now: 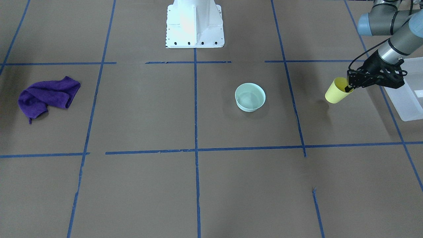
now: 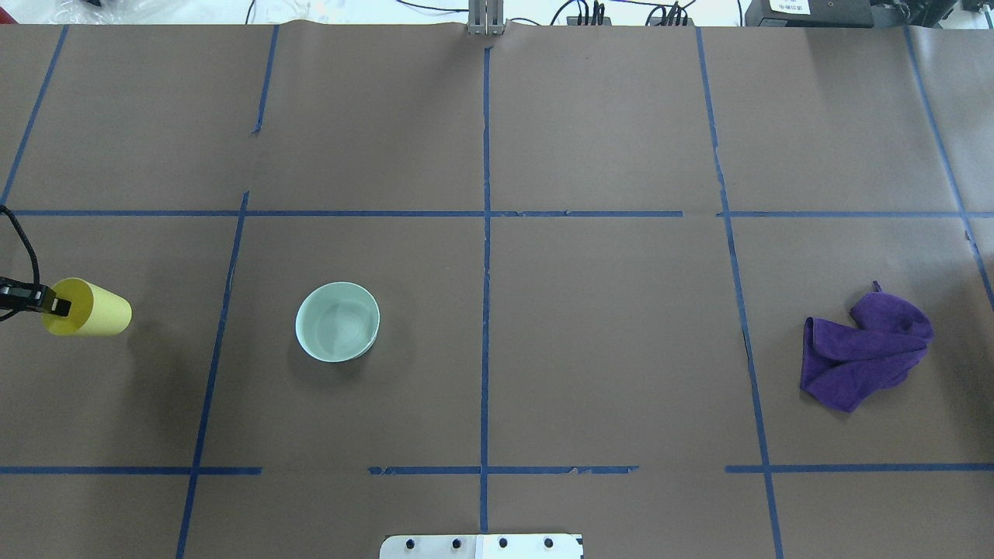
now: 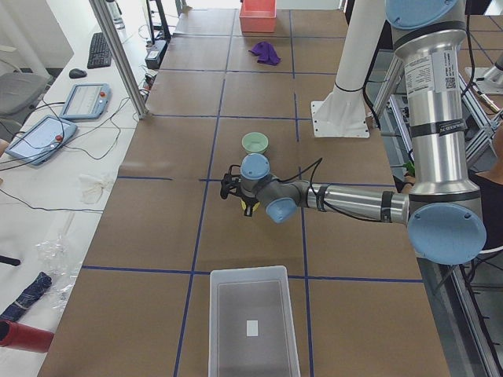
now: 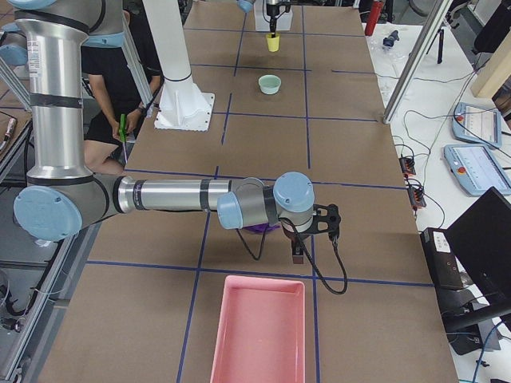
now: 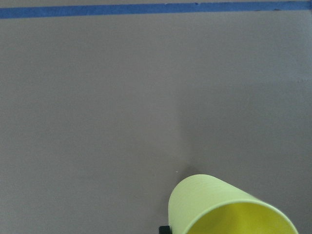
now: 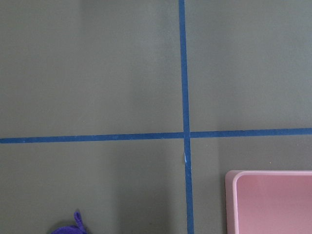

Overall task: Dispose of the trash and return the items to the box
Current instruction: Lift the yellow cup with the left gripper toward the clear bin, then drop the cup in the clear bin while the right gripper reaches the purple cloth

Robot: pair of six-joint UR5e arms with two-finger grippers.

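My left gripper is shut on the rim of the small yellow cup, one finger inside and one outside. It holds the cup tilted above the table, just beside the translucent white box. In the overhead view the cup is at the far left, with the gripper at its mouth. The left wrist view shows the cup at the bottom. The box looks empty. My right gripper shows only in the right side view; it is open.
A pale green bowl stands upright mid-table. A crumpled purple cloth lies on my right side. A pink tray sits at the table's right end, below my right arm. Blue tape lines grid the brown table.
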